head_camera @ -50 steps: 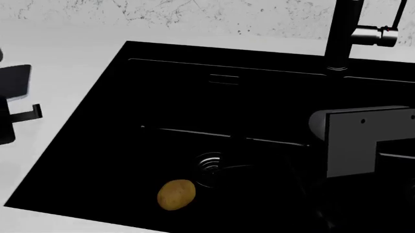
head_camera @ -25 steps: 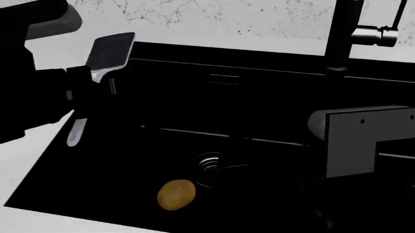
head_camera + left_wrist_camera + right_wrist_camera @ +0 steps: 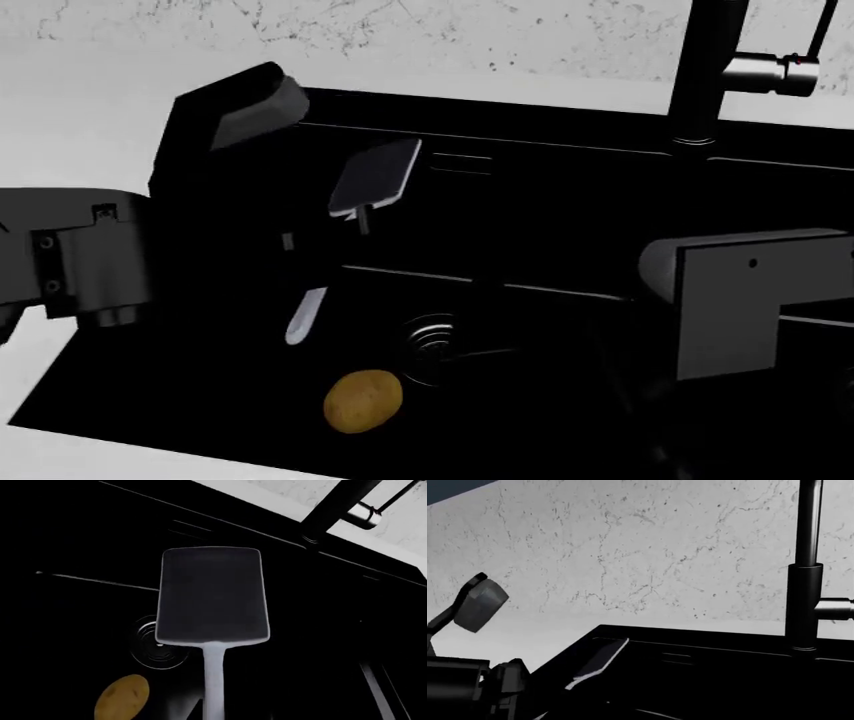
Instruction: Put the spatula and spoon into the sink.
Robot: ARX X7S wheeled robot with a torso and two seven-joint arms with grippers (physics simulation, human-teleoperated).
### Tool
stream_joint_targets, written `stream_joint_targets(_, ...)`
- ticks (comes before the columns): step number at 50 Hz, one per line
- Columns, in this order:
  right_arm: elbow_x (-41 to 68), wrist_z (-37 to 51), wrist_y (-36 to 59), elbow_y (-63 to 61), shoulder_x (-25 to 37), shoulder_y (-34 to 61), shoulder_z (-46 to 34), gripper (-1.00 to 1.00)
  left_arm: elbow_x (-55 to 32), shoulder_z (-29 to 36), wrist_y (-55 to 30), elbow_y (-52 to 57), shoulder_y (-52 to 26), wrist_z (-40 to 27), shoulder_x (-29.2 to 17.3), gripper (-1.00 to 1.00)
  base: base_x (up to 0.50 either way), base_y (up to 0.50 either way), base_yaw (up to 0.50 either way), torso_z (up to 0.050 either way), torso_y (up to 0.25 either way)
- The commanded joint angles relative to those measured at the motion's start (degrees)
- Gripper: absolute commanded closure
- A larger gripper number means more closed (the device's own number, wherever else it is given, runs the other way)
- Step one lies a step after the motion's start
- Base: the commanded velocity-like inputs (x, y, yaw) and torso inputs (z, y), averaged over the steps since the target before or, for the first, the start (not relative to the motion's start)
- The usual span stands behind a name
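Note:
The spatula (image 3: 376,178) hangs tilted over the black sink (image 3: 561,230), its grey blade up toward the back wall and its pale handle end pointing down. My left gripper (image 3: 327,245) is shut on its handle at mid-length. In the left wrist view the spatula blade (image 3: 213,597) fills the middle, above the sink floor (image 3: 80,540); the gripper (image 3: 213,716) holds the stem at the frame's edge, fingers lost in black. The right wrist view shows the spatula (image 3: 599,662) from the side. I cannot make out the spoon. My right gripper is lost in the dark basin.
A yellow-brown potato (image 3: 363,400) lies on the sink floor beside the round ridged drain (image 3: 434,340). The tall dark faucet (image 3: 707,70) stands at the back right rim. My right arm's grey link (image 3: 747,295) hangs over the right side of the sink.
My left arm has come in from the left counter over the sink, carrying the spatula to the right and lower. The right arm has moved slightly lower; the potato has not moved.

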Motion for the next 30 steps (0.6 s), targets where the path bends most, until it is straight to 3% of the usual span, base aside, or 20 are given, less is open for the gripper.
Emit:
stream_joint_targets(1, -0.71, -0.94, -0.53, 0.42, -0.69, -0.10, 0.75, -1.00, 9.99, 5.77, 4.91, -15.45, -1.58, 13.09, 7.20, 1.00, 0.00, 0.00, 0.00, 0.000, 0.000)
stream_joint_targets(7, -0.76, -1.08, -1.11, 0.60, -0.47, -0.35, 0.48, -1.00, 13.96, 13.02, 8.81, -26.47, -2.43, 19.07, 11.29, 1.00, 0.00, 0.00, 0.00, 0.000, 0.000)
stream_joint_targets(16, 0.48, -0.37, -0.52, -0.23, -0.26, -0.45, 1.09, -1.00, -12.31, 47.04, 20.47, -31.94, -2.34, 20.11, 11.34, 1.00, 0.00, 0.00, 0.00, 0.000, 0.000)
stream_joint_targets(19, 1.02, -0.05, -0.21, -0.54, -0.30, -0.36, 1.30, -1.00, -18.66, 54.77, 23.07, -32.14, -2.33, 19.79, 11.34, 1.00, 0.00, 0.00, 0.00, 0.000, 0.000)
stream_joint_targets(24, 1.33, 0.32, -0.03, -0.57, -0.21, -0.18, 1.18, -1.00, -24.67, 61.02, 24.60, -32.65, -1.09, 18.71, 11.34, 1.00, 0.00, 0.00, 0.00, 0.000, 0.000)
stream_joint_targets(30, 1.43, 0.19, -0.53, -0.47, 0.02, -0.56, 1.11, -1.00, -26.54, 62.80, 25.42, -32.51, -0.82, 18.57, 11.34, 1.00, 0.00, 0.00, 0.00, 0.000, 0.000)
